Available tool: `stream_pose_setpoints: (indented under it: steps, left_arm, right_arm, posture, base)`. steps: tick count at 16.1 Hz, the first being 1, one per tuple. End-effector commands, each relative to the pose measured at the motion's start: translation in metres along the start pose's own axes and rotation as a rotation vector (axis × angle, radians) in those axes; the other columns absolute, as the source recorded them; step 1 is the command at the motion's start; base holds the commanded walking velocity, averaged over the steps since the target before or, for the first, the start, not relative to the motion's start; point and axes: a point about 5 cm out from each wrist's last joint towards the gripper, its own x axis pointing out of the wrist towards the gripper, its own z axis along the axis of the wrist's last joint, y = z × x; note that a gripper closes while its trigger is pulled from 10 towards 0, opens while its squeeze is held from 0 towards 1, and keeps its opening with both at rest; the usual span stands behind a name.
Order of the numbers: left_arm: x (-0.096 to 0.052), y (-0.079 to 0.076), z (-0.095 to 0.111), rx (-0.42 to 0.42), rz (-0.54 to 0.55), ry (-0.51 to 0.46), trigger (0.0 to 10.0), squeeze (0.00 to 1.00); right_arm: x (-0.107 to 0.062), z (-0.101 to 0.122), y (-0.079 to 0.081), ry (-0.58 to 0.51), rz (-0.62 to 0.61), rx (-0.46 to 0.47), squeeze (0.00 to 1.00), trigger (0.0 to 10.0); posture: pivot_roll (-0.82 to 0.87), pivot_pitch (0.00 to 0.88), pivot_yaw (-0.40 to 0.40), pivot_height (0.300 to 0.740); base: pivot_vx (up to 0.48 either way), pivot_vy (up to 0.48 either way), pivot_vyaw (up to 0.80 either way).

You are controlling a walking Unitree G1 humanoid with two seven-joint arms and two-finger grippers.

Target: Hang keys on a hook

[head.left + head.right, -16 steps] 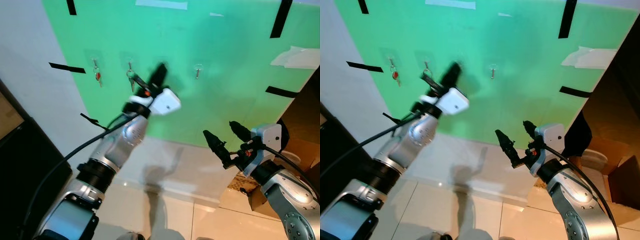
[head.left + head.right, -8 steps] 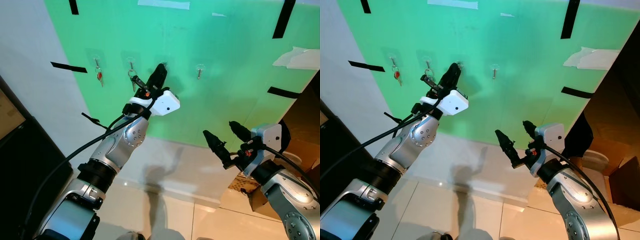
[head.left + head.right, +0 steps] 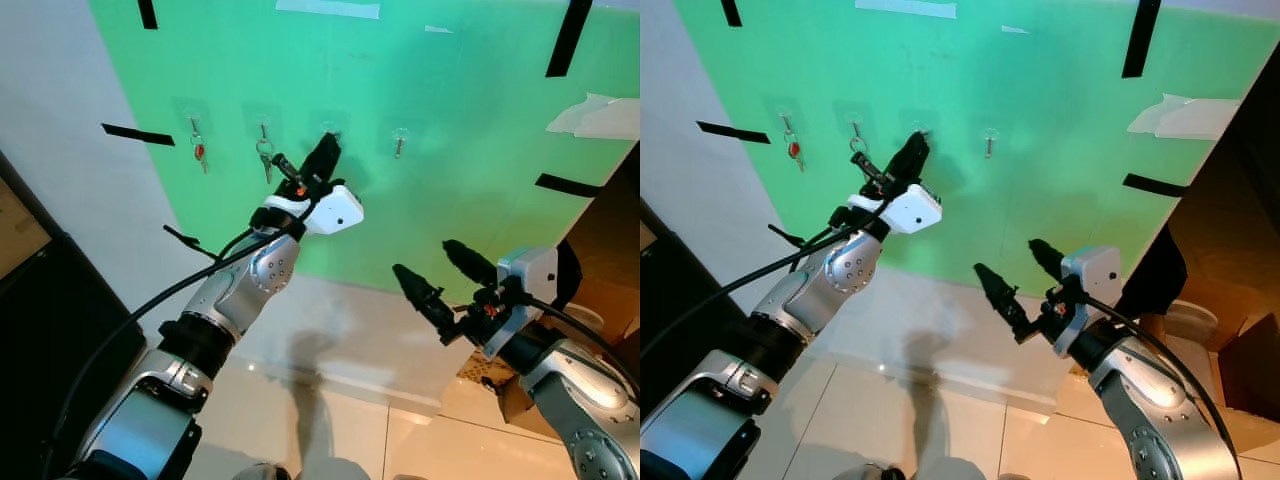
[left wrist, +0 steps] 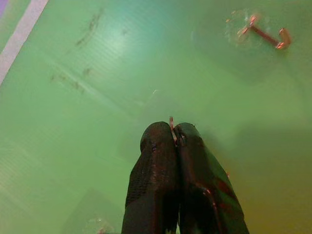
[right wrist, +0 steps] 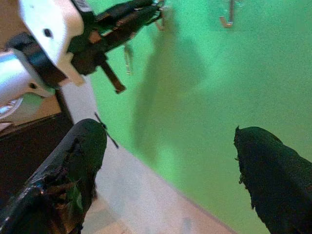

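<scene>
The left pincer (image 3: 322,155), its two black fingers pressed together with no key ring held, has crept rightward along the green wall panel (image 3: 450,90) over the last second. Its tips now sit at the small clear adhesive hook (image 3: 330,123), third in the row, with the silver key (image 3: 284,166) hanging on the second hook beside its fingers. No ring is visibly seated there. Neighbouring hooks already carry a red-tagged key (image 3: 198,150) and silver keys (image 3: 265,155). The right pincer (image 3: 432,276) hangs wide open, empty, and has shifted slightly leftward.
</scene>
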Motion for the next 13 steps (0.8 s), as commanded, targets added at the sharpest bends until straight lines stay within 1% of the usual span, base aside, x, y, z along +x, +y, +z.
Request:
stream_pose_setpoints:
  steps: [1,5,8,9,10,13]
  left_arm:
    - [-0.003,-0.007,0.001,0.008,-0.052,-0.017,10.0,0.0]
    - [-0.011,-0.013,-0.001,0.004,-0.074,0.001,10.0,0.0]
    - [-0.014,-0.009,-0.008,0.024,-0.055,0.043,10.0,0.0]
    - [-0.013,-0.008,-0.007,0.024,-0.053,0.034,10.0,0.0]
    - [-0.012,-0.005,-0.003,0.025,-0.037,0.005,10.0,0.0]
    - [-0.005,0.006,0.008,0.055,0.041,-0.067,10.0,0.0]
  right_arm:
    - [-0.002,0.005,0.007,-0.032,0.049,0.013,0.0,10.0]
    - [-0.002,0.006,0.008,-0.036,0.065,0.014,0.0,10.0]
    - [-0.003,0.006,0.008,-0.037,0.068,0.014,0.0,10.0]
    - [-0.003,0.006,0.008,-0.038,0.068,0.013,0.0,10.0]
    - [-0.003,0.006,0.008,-0.04,0.069,0.013,0.0,10.0]
    - [-0.003,0.006,0.009,-0.046,0.073,0.016,0.0,10.0]
  posture:
    - [-0.25,0.0,0.031,0.74]
    - [-0.25,0.0,0.03,0.74]
    - [-0.24,0.0,0.029,0.74]
    - [-0.24,0.0,0.028,0.74]
    - [-0.24,0.0,0.028,0.74]
    - [-0.25,0.0,0.03,0.74]
  base:
    - [0.0,0.0,0.0]
    - [0.0,0.0,0.0]
    - [0.0,0.0,0.0]
    - [0.0,0.0,0.0]
    - [0.0,0.0,0.0]
    - [0.0,0.0,0.0]
